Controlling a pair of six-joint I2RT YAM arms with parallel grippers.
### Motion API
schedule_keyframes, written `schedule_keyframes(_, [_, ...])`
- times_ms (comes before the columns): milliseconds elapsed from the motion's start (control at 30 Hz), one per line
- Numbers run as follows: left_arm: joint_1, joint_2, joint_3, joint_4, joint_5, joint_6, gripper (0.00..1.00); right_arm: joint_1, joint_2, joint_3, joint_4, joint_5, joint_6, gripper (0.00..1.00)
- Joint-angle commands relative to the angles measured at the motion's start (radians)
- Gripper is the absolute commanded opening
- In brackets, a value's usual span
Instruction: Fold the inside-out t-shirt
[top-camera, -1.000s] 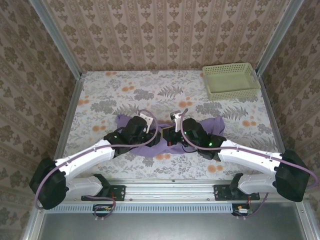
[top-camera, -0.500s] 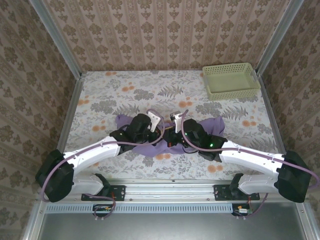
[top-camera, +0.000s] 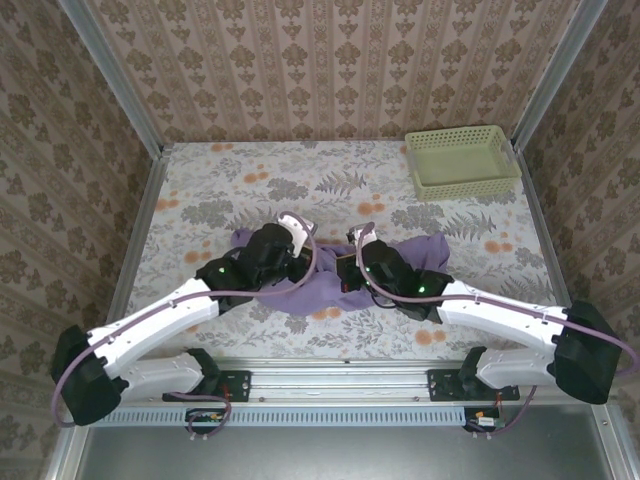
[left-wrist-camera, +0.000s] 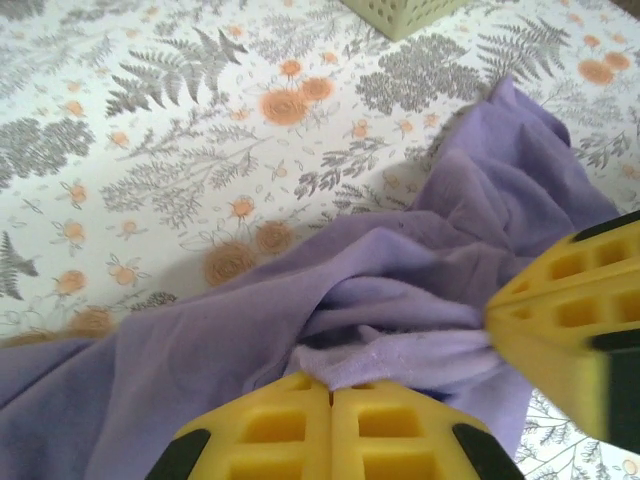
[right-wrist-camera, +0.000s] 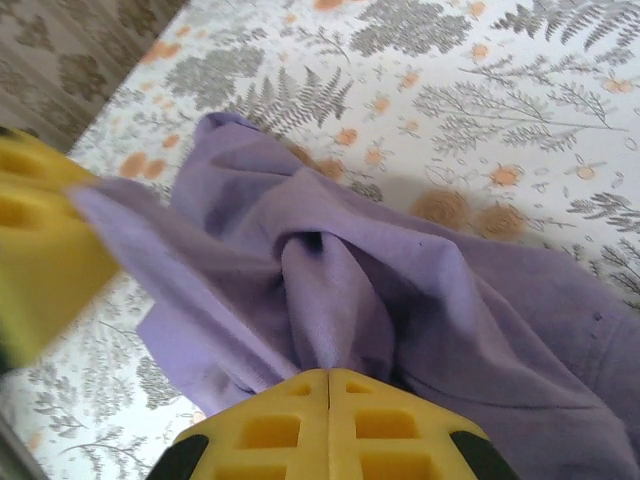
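Now at pickup: left hand (left-wrist-camera: 331, 398) and right hand (right-wrist-camera: 328, 382) each clamped shut on crumpled t-shirt (left-wrist-camera: 200, 350), well apart from basket (top-camera: 470, 186). Next, likely: right hand lets go, then left.

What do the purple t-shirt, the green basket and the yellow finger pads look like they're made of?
T-shirt: soft thin knit fabric, matte, faintly fuzzy; it drapes in limp folds. Basket: likely plastic, pale green, stiff open-mesh walls. Finger pads: yellow, matte, with moulded square recesses; hard plastic or rubber, hard to say which.
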Motion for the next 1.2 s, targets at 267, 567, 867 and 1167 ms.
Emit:
schedule_keyframes(267, [-0.046,-0.083,0.255,-0.348,-0.049,-0.026,0.00,-0.026,-0.017,0.030,-0.060,0.042,-0.075,0.20])
schedule_keyframes(567, [0.150,0.077,0.342,-0.433,0.057,-0.089,0.00,-0.020,-0.106,-0.074,0.088,-0.034,-0.113,0.55])
schedule_keyframes(867, [0.040,0.084,0.393,-0.363,0.079,-0.045,0.00,0.071,-0.057,-0.078,0.195,0.019,-0.160,0.76])
schedule_keyframes(1167, [0.001,0.069,0.383,-0.351,0.145,-0.057,0.00,0.073,0.009,-0.049,0.376,0.049,-0.238,0.83])
